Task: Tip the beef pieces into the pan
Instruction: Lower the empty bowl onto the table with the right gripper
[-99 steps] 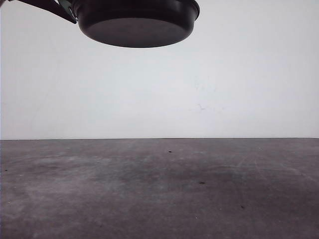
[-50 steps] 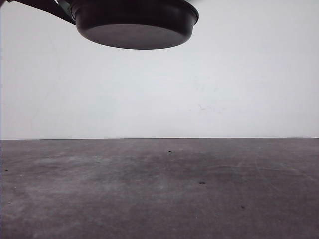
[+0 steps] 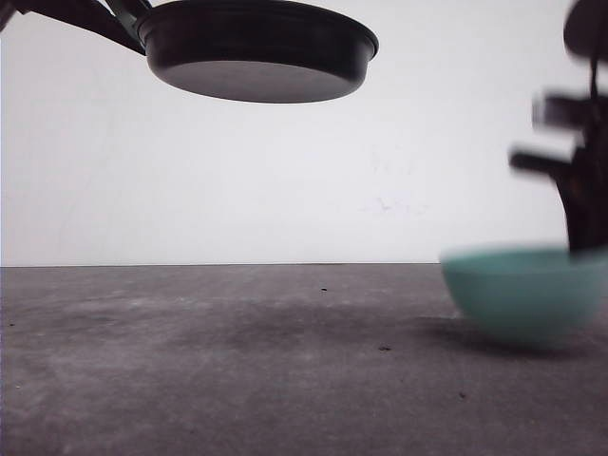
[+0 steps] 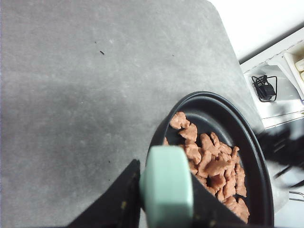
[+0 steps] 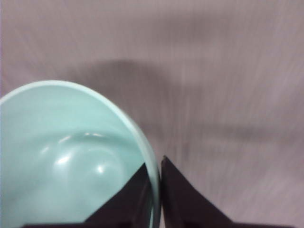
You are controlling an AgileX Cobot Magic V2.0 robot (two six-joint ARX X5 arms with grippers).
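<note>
On your left, the left gripper (image 4: 161,204) has its fingers closed on the mint-green handle (image 4: 166,187) of the pan (image 3: 256,52), holding it high above the bench (image 3: 237,370). The beef pieces (image 4: 211,168) are already heaped inside the pan, so the pour looks done. The risk, as I judge it, is a tilt: the load hangs out beyond a short rounded handle, and a fast swing or a twist in the grip could roll the pan and spill chunks over the rim. Keep it level as you lower it. Below the pan the bench is bare apart from specks. On your right, the right gripper (image 5: 159,190) is pinched on the rim of the teal bowl (image 3: 522,294), which appears empty and sits low near the bench, blurred with motion; keep it well apart from the pan.
</note>
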